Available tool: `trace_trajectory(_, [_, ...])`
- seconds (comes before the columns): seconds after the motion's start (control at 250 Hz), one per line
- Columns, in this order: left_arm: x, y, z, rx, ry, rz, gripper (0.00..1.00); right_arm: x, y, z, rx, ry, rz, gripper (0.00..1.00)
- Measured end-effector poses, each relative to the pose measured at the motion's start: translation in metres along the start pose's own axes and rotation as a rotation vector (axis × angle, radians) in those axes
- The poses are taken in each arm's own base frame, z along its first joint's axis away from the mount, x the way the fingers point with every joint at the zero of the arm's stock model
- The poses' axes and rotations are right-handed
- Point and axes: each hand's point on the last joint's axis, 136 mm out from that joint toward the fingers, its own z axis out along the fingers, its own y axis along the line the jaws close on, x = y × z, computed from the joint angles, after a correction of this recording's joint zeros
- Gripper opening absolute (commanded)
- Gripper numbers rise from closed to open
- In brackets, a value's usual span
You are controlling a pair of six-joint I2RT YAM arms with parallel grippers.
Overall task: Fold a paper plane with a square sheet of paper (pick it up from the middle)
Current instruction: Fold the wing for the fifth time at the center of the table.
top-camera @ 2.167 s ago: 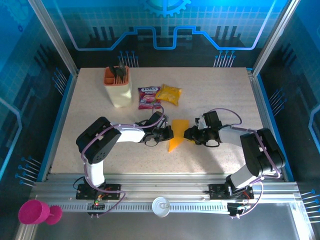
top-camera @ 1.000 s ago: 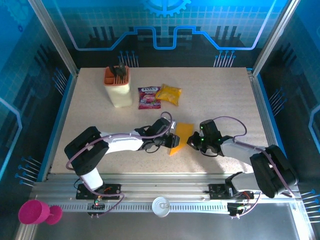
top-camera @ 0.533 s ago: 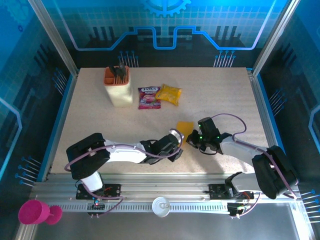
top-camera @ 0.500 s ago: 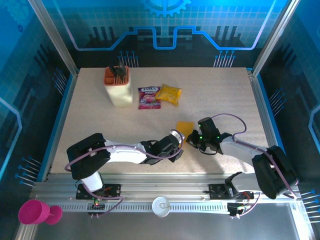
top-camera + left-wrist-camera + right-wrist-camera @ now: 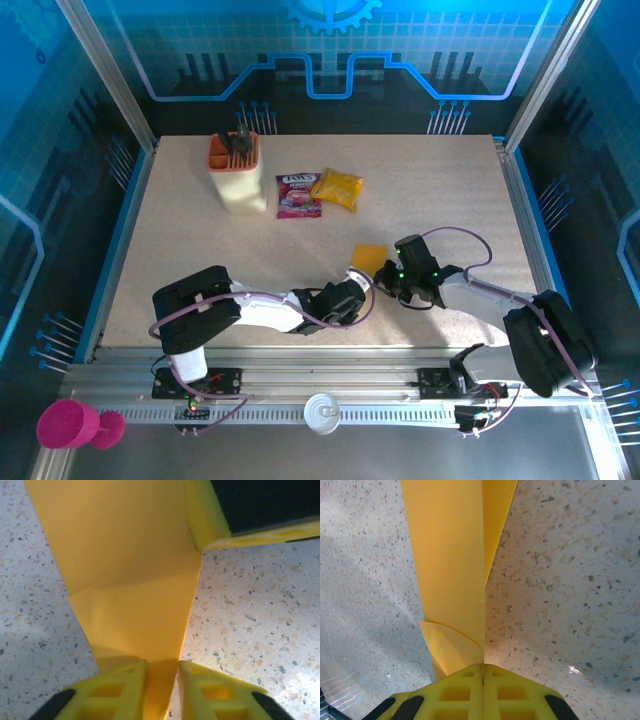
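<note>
Paper (image 5: pixel 368 256) sits toward the near right of the surface (image 5: pixel 200 230), between your two end effectors and well apart from everything else. Whether it rests on the surface or hangs just above it is hard to tell. It is no flat square now. The wrist views show a narrow, doubled strip with a slanted crease across it, but no wings or pointed nose yet. I judge you are midway through the folds.

Your right end effector (image 5: pixel 483 667) is clamped on one end of the paper, jaws pressed together with the strip running out from between them. Your left end effector (image 5: pixel 162 664) straddles the opposite end, jaws drawn nearly together with paper in the slim gap. Whether it truly pinches, I cannot tell.

The next move looks like another lengthwise fold. For that you need a firm hold at the left end before either side pulls. You also need the edges lined up along the existing crease, and gentle tension, since thin paper may tear or buckle.

Farther back lie the packet (image 5: pixel 298 194) and the bag (image 5: pixel 337 188), side by side, with the holder (image 5: pixel 237 180) to their left. The packet carries pale lettering near its top, too small to read. The bag shows no legible print, and the paper is blank.
</note>
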Motion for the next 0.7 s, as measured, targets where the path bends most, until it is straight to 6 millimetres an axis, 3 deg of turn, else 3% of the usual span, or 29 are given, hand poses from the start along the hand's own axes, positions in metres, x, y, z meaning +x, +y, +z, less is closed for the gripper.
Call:
trace_trajectory(0.447, [-0.0021,0.0017,0.0004,-0.012,-0.011,0.013,0.00,0.0002,-0.0003,0.0004,0.001,0.001,0.001,0.00])
trace_trajectory(0.627, [0.0006,0.0013,0.0035,-0.013,-0.007,0.014,0.00,0.0009,-0.0018,0.0016,0.007,0.006,0.002,0.00])
trace_trajectory(0.699, [0.0005,0.0011,0.0035,-0.012,-0.007,0.014,0.00,0.0011,-0.0017,0.0016,0.006,0.007,0.002,0.08])
